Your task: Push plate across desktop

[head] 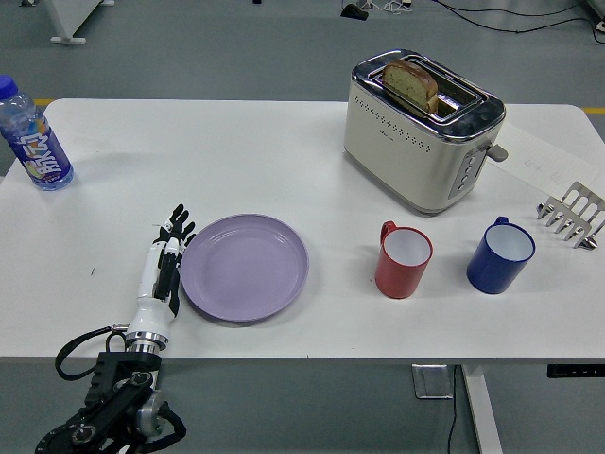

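Note:
A lilac plate lies flat on the white table, left of centre near the front edge. My left hand stands edge-on against the plate's left rim, fingers straight and spread, holding nothing. Its black forearm comes up from the lower left corner. My right hand is not in view.
A red mug stands right of the plate, a blue mug beyond it. A cream toaster with bread in it stands at the back right. A metal rack is at the far right. A water bottle stands far left.

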`<state>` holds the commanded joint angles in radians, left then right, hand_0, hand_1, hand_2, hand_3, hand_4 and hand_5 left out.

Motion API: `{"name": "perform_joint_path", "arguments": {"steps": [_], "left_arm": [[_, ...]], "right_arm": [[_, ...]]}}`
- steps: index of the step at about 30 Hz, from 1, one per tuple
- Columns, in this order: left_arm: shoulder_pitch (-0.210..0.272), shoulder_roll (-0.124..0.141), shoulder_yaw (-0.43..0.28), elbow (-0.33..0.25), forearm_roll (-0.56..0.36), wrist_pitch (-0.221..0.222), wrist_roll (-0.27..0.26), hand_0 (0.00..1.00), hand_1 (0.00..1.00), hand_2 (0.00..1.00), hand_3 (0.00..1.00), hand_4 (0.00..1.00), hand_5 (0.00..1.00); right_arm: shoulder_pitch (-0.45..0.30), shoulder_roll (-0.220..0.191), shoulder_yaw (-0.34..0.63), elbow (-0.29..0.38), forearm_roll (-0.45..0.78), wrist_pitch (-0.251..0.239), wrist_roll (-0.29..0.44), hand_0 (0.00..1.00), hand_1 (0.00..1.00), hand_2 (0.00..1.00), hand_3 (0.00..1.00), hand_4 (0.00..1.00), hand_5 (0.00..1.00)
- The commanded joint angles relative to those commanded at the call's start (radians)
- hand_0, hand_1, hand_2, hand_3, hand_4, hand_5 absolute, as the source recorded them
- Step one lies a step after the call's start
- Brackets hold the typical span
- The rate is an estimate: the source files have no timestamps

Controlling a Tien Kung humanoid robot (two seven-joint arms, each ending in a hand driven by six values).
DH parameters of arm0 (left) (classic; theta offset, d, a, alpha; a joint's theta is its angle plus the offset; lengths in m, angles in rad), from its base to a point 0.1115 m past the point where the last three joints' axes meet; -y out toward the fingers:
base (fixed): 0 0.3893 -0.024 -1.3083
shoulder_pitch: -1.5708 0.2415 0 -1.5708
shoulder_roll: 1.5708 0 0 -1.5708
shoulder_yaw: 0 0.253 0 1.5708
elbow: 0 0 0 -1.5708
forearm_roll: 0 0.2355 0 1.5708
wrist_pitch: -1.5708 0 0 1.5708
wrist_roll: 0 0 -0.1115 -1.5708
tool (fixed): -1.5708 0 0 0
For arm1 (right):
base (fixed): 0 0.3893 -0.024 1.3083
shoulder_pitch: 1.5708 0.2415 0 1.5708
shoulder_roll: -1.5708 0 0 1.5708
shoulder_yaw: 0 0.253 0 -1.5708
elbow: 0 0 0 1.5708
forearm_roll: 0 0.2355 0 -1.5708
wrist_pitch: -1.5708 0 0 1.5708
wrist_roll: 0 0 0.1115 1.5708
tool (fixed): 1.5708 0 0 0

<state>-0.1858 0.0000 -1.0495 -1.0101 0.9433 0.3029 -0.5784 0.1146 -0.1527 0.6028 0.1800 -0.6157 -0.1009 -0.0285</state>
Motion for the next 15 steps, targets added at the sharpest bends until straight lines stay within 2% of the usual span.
{"name": "perform_joint_path", "arguments": {"steps": [11,15], "left_arm": [[-0.005,0.000,0.099,-0.012,-0.017,0.000,-0.002,0.893,0.941,0.986,0.966,0.538,0.998],[-0.010,0.000,0.112,-0.013,-0.020,0.000,-0.001,0.892,0.941,0.986,0.966,0.538,0.998]], "right_arm": [[0.000,0.000,0.001,0.000,0.001,-0.001,0.001,0.646,0.634,0.708,0.654,0.210,0.274],[0.002,0.000,-0.002,0.000,0.003,-0.001,0.001,0.646,0.634,0.708,0.654,0.210,0.273]]}}
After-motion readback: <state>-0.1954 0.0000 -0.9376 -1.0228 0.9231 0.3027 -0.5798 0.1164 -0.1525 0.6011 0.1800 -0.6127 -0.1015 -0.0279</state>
